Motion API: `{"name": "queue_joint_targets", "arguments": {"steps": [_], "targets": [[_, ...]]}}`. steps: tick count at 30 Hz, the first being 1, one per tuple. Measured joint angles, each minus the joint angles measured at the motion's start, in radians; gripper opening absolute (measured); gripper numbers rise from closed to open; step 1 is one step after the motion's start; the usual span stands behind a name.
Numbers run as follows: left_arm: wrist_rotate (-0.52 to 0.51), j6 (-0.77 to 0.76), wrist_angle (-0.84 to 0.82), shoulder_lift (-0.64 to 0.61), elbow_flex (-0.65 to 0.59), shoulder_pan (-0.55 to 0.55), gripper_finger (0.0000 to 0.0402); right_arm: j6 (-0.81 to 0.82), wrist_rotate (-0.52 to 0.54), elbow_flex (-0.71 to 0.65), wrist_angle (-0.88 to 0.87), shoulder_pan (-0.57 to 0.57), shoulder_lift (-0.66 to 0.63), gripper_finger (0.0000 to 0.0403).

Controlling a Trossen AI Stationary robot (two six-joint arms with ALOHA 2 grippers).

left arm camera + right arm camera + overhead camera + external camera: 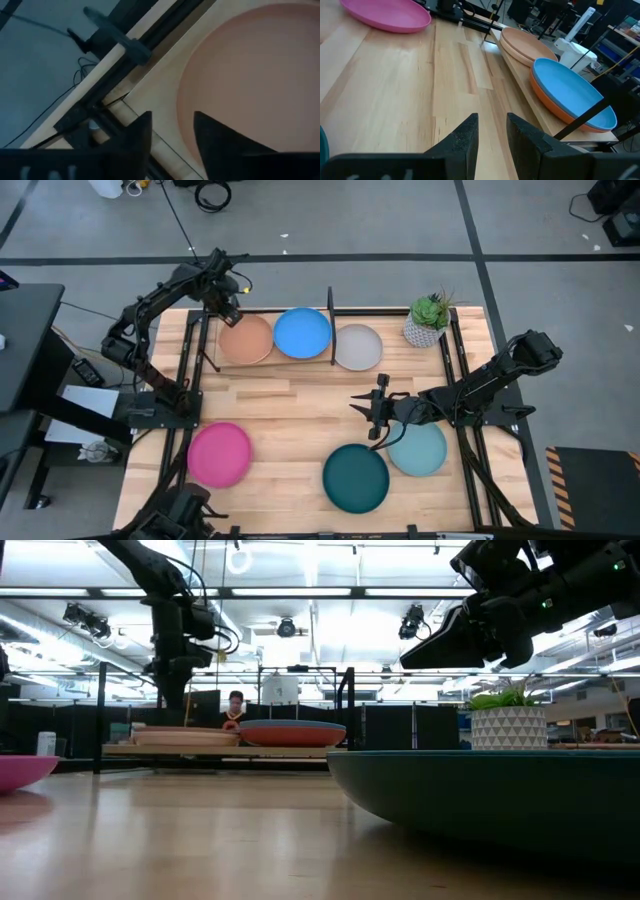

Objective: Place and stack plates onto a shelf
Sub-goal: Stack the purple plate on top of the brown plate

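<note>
The shelf [331, 310] stands along the table's far edge. On it sit a peach plate [245, 338] on another plate, and a blue plate [302, 332] stacked on a rust-orange one [547, 100]. Flat on the table lie the grey, pink [219, 453], dark teal [355, 478] and light blue [417, 448] plates. My left gripper [228, 308] is open above the peach plate's far-left rim [182, 115], one finger over the plate and one outside it. My right gripper [368, 418] is open, hovering over bare table just beyond the teal and light blue plates.
A potted plant [428, 320] stands on the table, well right of the shelf. The shelf's black rods rise around the plates, and one upright stands between the blue and grey plates. Bare wood [290, 410] lies between the shelf and the three nearer plates on the table. A person [233, 708] shows far behind the table.
</note>
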Motion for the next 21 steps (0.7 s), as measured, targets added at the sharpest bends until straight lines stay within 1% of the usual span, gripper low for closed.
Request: {"name": "queue_joint_targets", "arguments": {"steps": [2, 4, 5, 10, 14, 19, 21], "targets": [[0.072, 0.010, -0.020, 0.000, 0.020, -0.010, 0.0173, -0.002, 0.000, 0.000, 0.000, 0.000, 0.000, 0.0107], [0.158, 0.033, -0.051, 0.000, 0.030, -0.036, 0.0180, -0.002, 0.001, 0.000, 0.000, 0.000, 0.000, 0.0107], [0.174, 0.036, -0.061, 0.000, 0.030, -0.057, 0.0180, -0.002, 0.001, 0.000, 0.000, 0.000, 0.000, 0.0107], [0.180, 0.036, -0.107, 0.000, -0.005, -0.202, 0.0170, 0.002, 0.001, 0.000, -0.004, 0.000, 0.000, 0.0107], [0.239, -0.002, -0.155, 0.000, -0.020, -0.364, 0.0160, 0.005, 0.007, -0.014, 0.003, 0.000, -0.001, 0.0107], [0.219, -0.077, -0.163, 0.000, -0.043, -0.612, 0.0153, 0.012, 0.008, -0.015, 0.008, 0.000, -0.001, 0.0107], [0.215, -0.134, -0.157, 0.000, -0.044, -0.706, 0.0153, 0.020, 0.008, -0.015, 0.008, 0.000, -0.001, 0.0107]]}}
